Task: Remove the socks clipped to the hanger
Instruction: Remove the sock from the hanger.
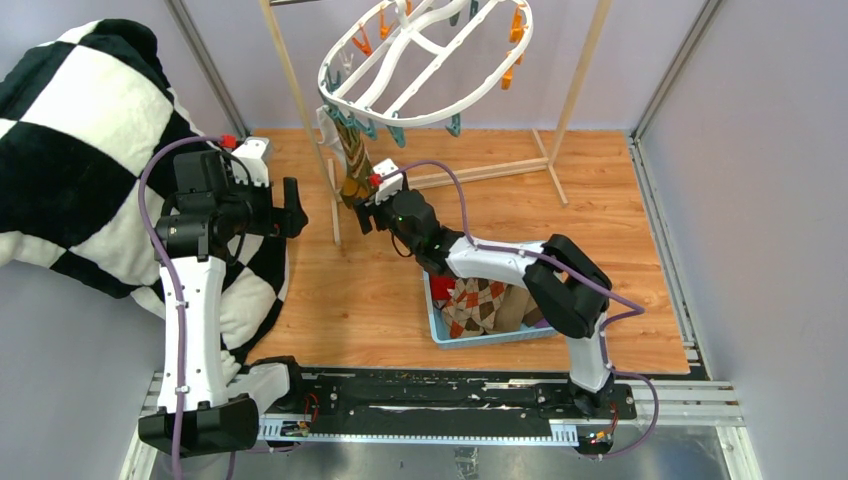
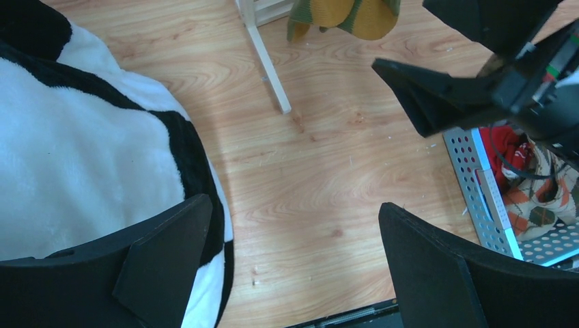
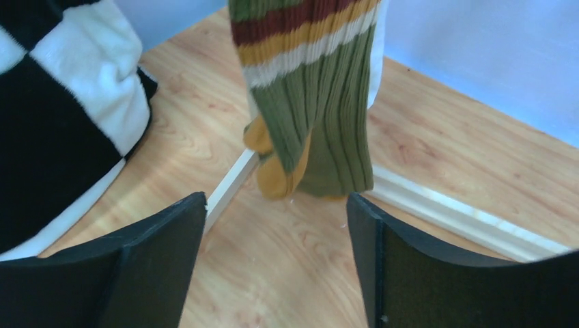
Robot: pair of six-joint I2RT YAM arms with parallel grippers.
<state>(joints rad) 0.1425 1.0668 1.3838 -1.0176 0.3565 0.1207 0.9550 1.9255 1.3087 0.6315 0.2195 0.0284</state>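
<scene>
The white oval hanger (image 1: 425,62) with orange and teal clips hangs tilted from the wooden rack. Olive socks with red, yellow and white stripes and mustard toes dangle from its near-left rim, with a white one behind. In the right wrist view these socks hang just ahead of and above my right gripper (image 3: 276,205), which is open with nothing between its fingers. My right gripper (image 1: 366,215) sits just below and right of the socks' feet. My left gripper (image 1: 297,208) is open and empty, hovering over bare floor (image 2: 293,212) beside the blanket. Several socks (image 1: 482,300) lie in the basket.
A light blue perforated basket (image 1: 437,335) stands under the right arm. The black-and-white checked blanket (image 1: 80,150) fills the left side. Thin wooden rack legs (image 1: 330,195) stand beside the hanging socks, with a floor rail (image 3: 450,208) behind it. Grey walls close in the wooden floor.
</scene>
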